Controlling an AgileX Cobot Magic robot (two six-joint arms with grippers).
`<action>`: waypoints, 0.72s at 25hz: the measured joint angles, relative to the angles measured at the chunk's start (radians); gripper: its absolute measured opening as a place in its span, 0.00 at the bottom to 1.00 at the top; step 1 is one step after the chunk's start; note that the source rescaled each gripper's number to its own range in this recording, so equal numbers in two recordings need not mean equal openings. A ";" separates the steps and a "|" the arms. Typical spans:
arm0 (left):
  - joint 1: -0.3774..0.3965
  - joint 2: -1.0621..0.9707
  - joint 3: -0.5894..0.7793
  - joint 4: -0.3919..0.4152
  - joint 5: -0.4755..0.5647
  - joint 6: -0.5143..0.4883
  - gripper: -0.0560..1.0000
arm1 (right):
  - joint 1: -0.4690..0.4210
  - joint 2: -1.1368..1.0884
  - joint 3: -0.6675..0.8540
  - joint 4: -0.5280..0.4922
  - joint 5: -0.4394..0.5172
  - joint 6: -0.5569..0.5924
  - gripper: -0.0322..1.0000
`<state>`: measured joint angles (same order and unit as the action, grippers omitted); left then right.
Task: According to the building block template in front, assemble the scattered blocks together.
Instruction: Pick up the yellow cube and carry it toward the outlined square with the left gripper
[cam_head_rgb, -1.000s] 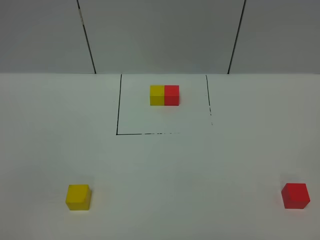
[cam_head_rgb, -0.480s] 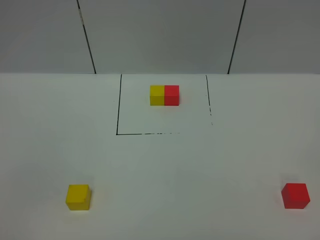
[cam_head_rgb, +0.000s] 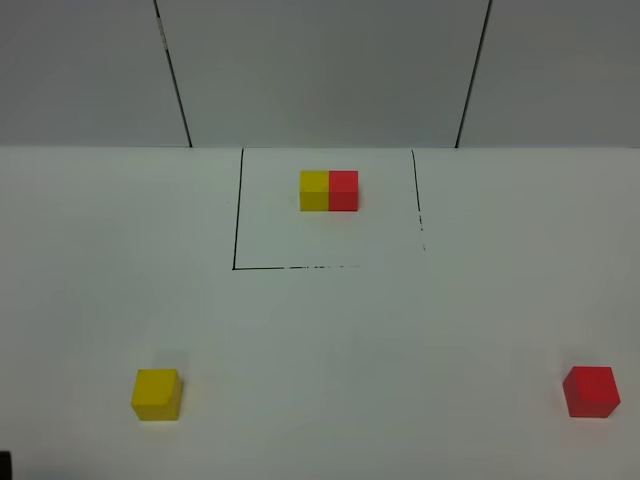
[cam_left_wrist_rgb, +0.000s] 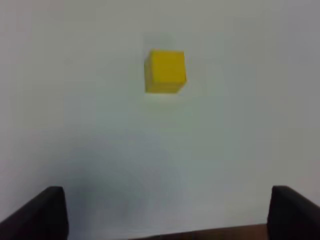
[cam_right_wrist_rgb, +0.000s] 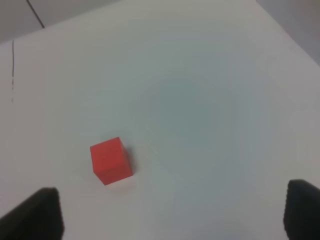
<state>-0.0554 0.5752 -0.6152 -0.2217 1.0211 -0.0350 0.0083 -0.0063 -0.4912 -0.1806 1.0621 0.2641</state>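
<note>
Assessing progress: assembly not begun. The loose yellow cube (cam_head_rgb: 156, 394) sits on the near left of the table (cam_head_rgb: 330, 340). The loose red cube (cam_head_rgb: 591, 391) sits on the near right, close to the edge of the high view. The two are well apart, with bare tabletop between them, and nothing touches either. Both rest flat on one face.

Template (cam_head_rgb: 329, 190): a yellow and a red cube joined flush, yellow on the left, red on the right. It stands farther back, near the middle, inside a black outline (cam_head_rgb: 236, 220) drawn on the table. The outline's near line is broken and fades toward its right.

Left gripper (cam_left_wrist_rgb: 170, 215): jaws spread wide, nothing between them. Its wrist view shows the yellow cube ahead of the fingertips and apart from them. Right gripper (cam_right_wrist_rgb: 167, 215): likewise spread and empty. The red cube lies ahead of it, nearer one finger than the other, not in contact.

Done: nothing that the pictures show. Left, by my reading: grasp each loose cube, bring the pair together, and seat them face to face, yellow left and red right, to match the template. Where the finished pair should stand cannot be told.

Count:
- Loose cubes: two (one yellow, one red).
- Template: one, made of two cubes.
- Cubes in all: four, two of each colour.
- Grippers: two.
- Outlines: one.

Behind the table is a grey wall (cam_head_rgb: 320, 70) with two dark seams.
</note>
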 joint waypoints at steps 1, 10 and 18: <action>0.000 0.060 -0.015 -0.008 -0.005 0.000 0.71 | 0.000 0.000 0.000 0.000 0.000 0.000 0.77; -0.083 0.577 -0.225 -0.041 -0.054 0.076 0.71 | 0.000 0.000 0.000 0.000 0.000 0.000 0.77; -0.251 0.877 -0.331 0.134 -0.072 -0.196 0.72 | 0.000 0.000 0.000 0.000 0.000 0.000 0.77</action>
<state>-0.3061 1.4517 -0.9460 -0.0878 0.9489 -0.2314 0.0083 -0.0063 -0.4912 -0.1806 1.0621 0.2641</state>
